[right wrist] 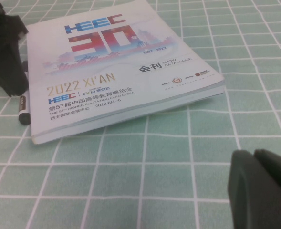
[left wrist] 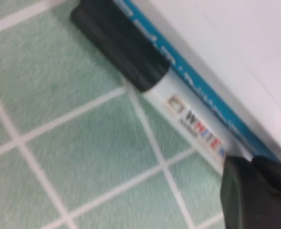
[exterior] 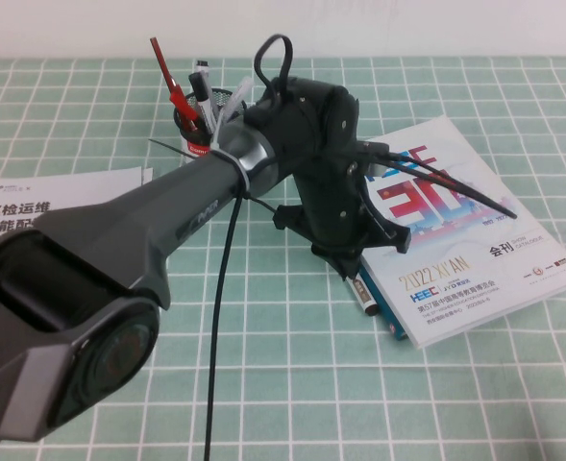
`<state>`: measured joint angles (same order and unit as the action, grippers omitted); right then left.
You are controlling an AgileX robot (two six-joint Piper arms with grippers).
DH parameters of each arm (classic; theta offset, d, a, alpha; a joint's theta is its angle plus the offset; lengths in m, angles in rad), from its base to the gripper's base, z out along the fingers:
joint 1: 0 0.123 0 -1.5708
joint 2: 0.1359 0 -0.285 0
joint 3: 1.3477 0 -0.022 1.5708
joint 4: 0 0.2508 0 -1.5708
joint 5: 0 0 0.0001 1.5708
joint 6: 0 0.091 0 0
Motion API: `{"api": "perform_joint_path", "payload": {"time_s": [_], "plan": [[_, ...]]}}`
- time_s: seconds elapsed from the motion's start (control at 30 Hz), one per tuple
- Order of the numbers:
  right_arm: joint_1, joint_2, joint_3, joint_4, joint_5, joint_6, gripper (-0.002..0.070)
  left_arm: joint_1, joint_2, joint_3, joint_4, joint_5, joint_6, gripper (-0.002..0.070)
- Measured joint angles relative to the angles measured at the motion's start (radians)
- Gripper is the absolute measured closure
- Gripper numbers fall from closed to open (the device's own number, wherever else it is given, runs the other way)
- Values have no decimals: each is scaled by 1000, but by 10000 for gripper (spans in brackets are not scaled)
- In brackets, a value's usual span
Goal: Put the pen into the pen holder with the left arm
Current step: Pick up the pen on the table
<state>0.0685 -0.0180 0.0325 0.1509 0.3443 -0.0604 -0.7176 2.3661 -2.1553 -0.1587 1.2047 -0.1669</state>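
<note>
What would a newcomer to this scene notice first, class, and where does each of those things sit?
The thick dark grey left arm fills the high view, its shut black left tool lowered onto the white-barrelled marker pen lying against the white catalogue book's left edge. Behind it stands the round black wire-mesh pen holder bristling with pens. The right tool hovers over the green checked tablecloth.

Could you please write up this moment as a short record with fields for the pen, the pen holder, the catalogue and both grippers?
pen: marker lying flat on the green grid mat, against the catalogue's edge
pen holder: black mesh cup at the far side, upright, already holding a red pen and others
catalogue: white booklet flat on the mat
left gripper: lowered over the marker, jaws shut
right gripper: low over the mat near the catalogue, jaws shut, empty
</note>
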Motion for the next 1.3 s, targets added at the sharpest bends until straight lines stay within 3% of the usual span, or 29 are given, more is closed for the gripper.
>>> {"api": "perform_joint_path", "payload": {"time_s": [1.3], "plan": [[0, 0, 0, 0, 0, 0, 698, -15, 5, -10, 91, 19, 5, 678]]}}
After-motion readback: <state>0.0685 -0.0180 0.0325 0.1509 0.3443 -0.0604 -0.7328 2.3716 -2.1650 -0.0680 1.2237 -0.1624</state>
